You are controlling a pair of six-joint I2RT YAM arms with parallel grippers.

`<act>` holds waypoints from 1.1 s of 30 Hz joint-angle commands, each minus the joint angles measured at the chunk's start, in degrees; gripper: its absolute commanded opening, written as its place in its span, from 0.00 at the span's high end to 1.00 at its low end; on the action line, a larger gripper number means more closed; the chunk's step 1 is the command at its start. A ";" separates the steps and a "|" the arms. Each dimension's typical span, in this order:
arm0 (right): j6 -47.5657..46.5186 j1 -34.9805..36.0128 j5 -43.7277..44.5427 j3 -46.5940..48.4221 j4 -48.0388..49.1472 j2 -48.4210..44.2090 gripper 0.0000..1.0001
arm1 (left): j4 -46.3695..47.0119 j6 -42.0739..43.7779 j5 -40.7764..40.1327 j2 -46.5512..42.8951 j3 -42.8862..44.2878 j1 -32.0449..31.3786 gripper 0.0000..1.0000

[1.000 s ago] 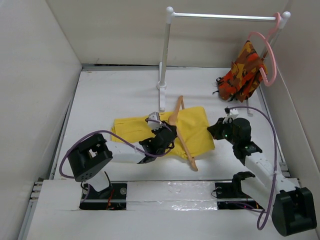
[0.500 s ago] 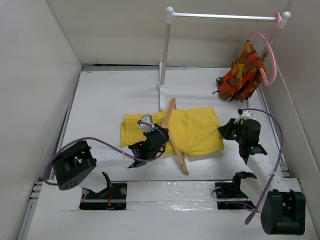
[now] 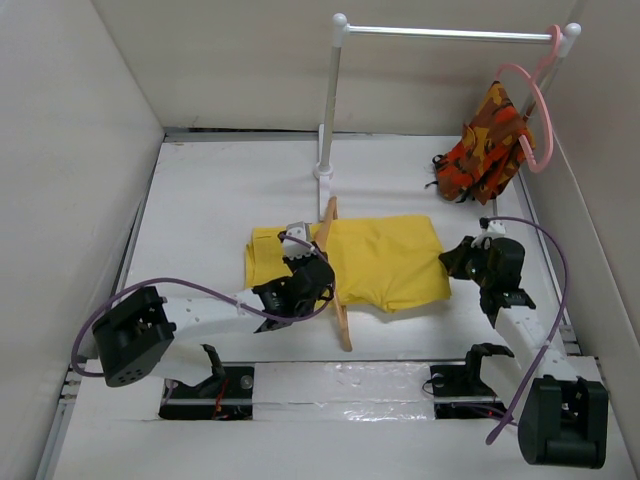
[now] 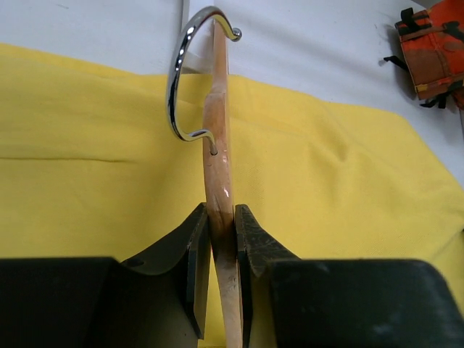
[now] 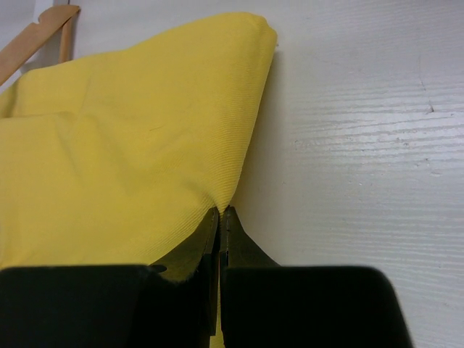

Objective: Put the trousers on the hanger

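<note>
We find the left gripper point(image 4: 221, 217) clenched on the wooden arm of the hanger point(image 4: 217, 145), both fingers pressed flat against the wood. The hanger stands on edge in this grasp, and its metal hook point(image 4: 177, 80) rises just beyond the fingertips.

The right gripper point(image 5: 220, 214) is pinched tight on the right-hand edge of the trousers point(image 5: 123, 145), with a fold of yellow cloth caught between the closed tips.

From above, the trousers point(image 3: 385, 260) lie spread across the middle of the tabletop, reaching toward the right edge. The hanger point(image 3: 342, 325) runs from near to far across them. Its near end points at the near edge and yellow cloth shows on both sides of it. We cannot tell whether the cloth passes through the hanger.

At the far edge stands a white rack point(image 3: 330, 110). A pink hanger point(image 3: 535, 100) carrying a camouflage backpack point(image 3: 485, 145) hangs from the rack near the far right corner, well apart from both grippers.
</note>
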 commanded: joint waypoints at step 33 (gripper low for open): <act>-4.28 11.79 4.48 5.27 -1.85 -8.30 0.00 | -1.55 3.33 4.81 -6.10 7.97 -1.70 1.00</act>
